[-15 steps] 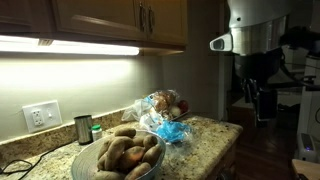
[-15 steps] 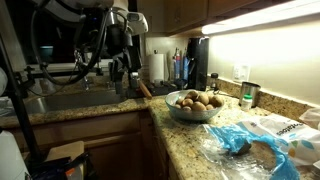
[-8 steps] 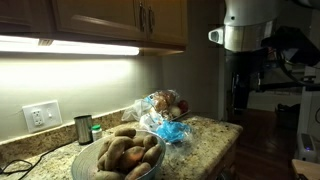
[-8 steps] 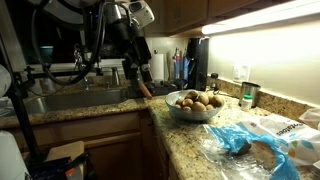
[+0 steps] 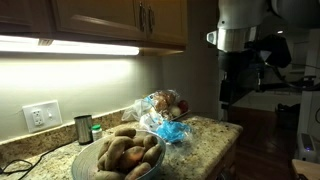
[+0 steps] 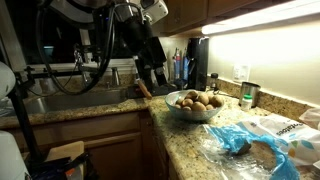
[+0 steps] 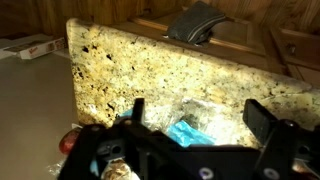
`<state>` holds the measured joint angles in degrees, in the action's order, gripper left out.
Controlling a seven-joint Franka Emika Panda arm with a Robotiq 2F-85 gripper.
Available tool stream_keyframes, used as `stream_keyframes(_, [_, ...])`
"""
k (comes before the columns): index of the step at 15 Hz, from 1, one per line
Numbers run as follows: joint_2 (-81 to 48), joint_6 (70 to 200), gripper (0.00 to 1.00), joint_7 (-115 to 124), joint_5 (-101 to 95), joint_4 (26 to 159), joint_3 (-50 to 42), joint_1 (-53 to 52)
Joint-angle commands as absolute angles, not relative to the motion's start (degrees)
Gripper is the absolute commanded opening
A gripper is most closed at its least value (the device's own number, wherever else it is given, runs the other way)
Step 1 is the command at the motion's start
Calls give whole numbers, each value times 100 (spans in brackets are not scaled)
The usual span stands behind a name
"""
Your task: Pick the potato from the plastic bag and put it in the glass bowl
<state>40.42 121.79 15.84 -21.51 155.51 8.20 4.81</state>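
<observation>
A brown potato [image 5: 172, 104] sits inside the crinkly clear plastic bag with bright blue parts [image 5: 170, 130] on the speckled granite counter [image 5: 205, 128], near the large clear glass bowl [image 6: 193, 116] heaped with potatoes. The black Robotiq gripper [image 7: 195, 110] hangs off the counter's end, well apart from the bag, its fingers spread wide and holding nothing. The potato is probably firm, rounded and fairly heavy, so a grip across its narrow middle, clear of the slippery film, looks safest.

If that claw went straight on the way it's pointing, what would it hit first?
Probably the plastic bag. In the wrist view its blue part shows between the fingers of the open gripper, lying on the granite counter. Depth is unclear, so this is a guess.
</observation>
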Motion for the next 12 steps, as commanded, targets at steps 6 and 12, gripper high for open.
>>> stream_keyframes(6, [3538, 12553, 100, 1303, -2142, 15261, 374, 789])
stream_keyframes(12, [3269, 12659, 100, 1431, -2274, 15194, 439, 867])
